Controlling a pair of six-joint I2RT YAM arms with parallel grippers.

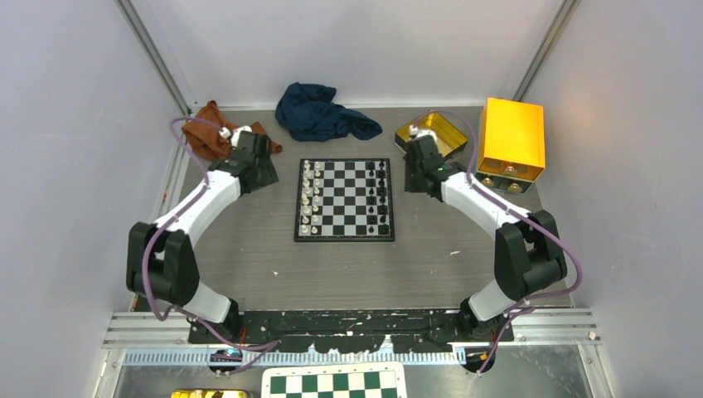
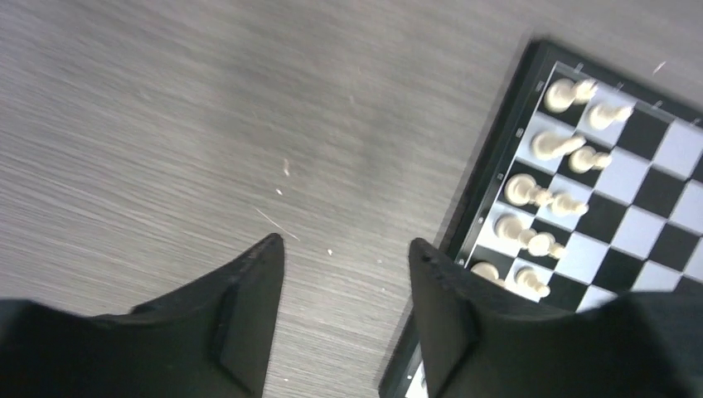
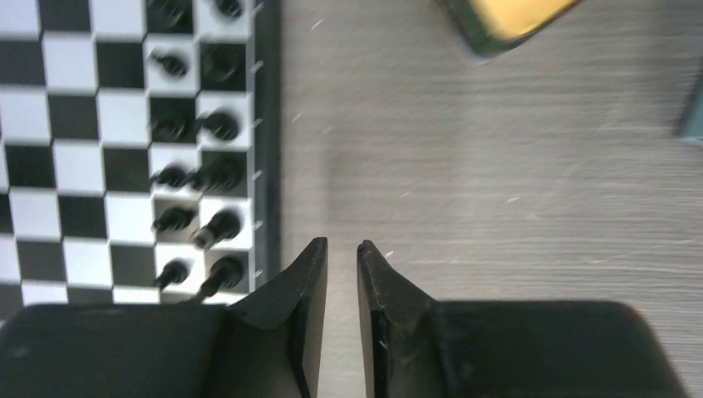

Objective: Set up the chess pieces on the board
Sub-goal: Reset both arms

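Now on the board: white pieces (image 1: 312, 195) stand in two files along the left edge of the board (image 1: 344, 199) and black pieces (image 1: 380, 195) along its right edge. The middle squares are bare. The count is too small to confirm.
Board position: flat at the centre of the worktop (image 1: 249, 249), between the two arms.
Left jaws: spread with nothing between them. They hang over bare worktop just beside the board's left rim.
Right jaws: parted by only a narrow slit and empty. They hang over the worktop just outside the right rim.
Left arm: left arm (image 1: 207, 195) reaches in from the left, its wrist close to the white files.
Right arm: right arm (image 1: 477, 199) mirrors it beside the black files.
Risk, toppling: the pieces are tiny and closely packed. A finger crossing the rim would likely knock over several at once.
Risk, board shift: the board looks light on a smooth surface. A brush against the rim could slide it and upset both sides.
Risk, judgement: both wrist views are blurred, so whether each piece sits square is hard to tell.
Surface: grey wood-grain laminate with faint scuffs and specks.
Back edge items: rust-brown cloth (image 1: 207, 133), blue cloth (image 1: 319, 112), open gold tin (image 1: 435, 133) and yellow box (image 1: 512, 137).
Near edge item: green-and-white checkered sheet (image 1: 336, 383) below the arm bases.
Room: pale lilac-grey walls (image 1: 75, 124) close in three sides, with metal rails in the corners.
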